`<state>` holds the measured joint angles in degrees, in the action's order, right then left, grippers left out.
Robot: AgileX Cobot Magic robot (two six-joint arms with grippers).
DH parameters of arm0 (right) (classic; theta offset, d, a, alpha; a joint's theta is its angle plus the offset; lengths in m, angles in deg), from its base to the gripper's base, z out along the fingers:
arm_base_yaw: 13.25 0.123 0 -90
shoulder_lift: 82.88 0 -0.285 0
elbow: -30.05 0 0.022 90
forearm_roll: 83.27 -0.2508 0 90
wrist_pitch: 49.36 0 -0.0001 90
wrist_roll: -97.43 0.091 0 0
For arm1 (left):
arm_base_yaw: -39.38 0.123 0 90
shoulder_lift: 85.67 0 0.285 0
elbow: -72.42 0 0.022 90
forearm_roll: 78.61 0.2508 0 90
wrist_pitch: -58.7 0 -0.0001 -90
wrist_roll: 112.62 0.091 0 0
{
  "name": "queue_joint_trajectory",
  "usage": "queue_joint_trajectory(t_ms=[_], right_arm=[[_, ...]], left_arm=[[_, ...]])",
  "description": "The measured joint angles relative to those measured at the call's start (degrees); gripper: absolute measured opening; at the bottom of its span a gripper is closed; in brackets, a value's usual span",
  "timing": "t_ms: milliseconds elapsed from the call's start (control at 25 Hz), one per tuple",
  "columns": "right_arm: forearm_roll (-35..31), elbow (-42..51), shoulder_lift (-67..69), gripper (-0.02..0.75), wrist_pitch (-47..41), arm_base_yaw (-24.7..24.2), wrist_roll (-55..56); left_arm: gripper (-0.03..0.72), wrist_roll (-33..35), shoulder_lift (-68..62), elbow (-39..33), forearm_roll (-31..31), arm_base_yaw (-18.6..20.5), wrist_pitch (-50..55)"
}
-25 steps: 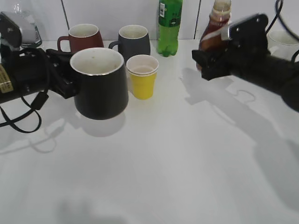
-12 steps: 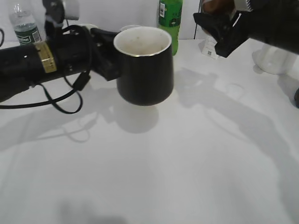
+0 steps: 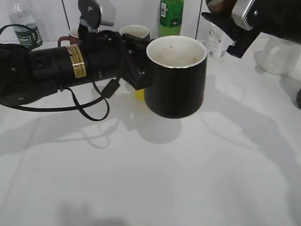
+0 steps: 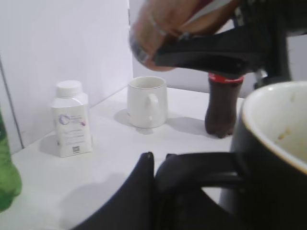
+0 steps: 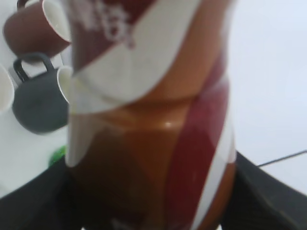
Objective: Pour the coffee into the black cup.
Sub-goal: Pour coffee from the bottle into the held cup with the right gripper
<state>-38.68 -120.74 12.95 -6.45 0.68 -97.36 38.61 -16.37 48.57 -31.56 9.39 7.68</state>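
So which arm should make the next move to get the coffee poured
Right, probably. Its gripper holds the coffee bottle above the black cup, so it need only tilt further. The left gripper just holds the cup up.

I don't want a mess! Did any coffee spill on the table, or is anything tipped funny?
No spill shows on the table. The black cup hangs upright in the air, held by its handle in the left tool. The coffee bottle is tilted above it in the right tool, for pouring.

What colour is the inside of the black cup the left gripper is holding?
Pale off-white inside the black cup, with faint specks; the exterior view shows it best.
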Motion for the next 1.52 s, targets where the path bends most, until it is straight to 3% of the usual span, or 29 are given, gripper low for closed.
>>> queue_joint_trajectory(t_ms=[520, 1520], right_arm=[[0.00, 0.00, 0.00, 0.534, -0.59, 0.00, -18.32], [0.05, 0.00, 0.00, 0.534, -0.70, 0.00, -32.71]], left_arm=[[0.033, -0.01, -0.04, 0.38, -0.79, -1.23, 2.88], [0.033, -1.26, -0.04, 3.12, 2.10, -2.96, 4.40]])
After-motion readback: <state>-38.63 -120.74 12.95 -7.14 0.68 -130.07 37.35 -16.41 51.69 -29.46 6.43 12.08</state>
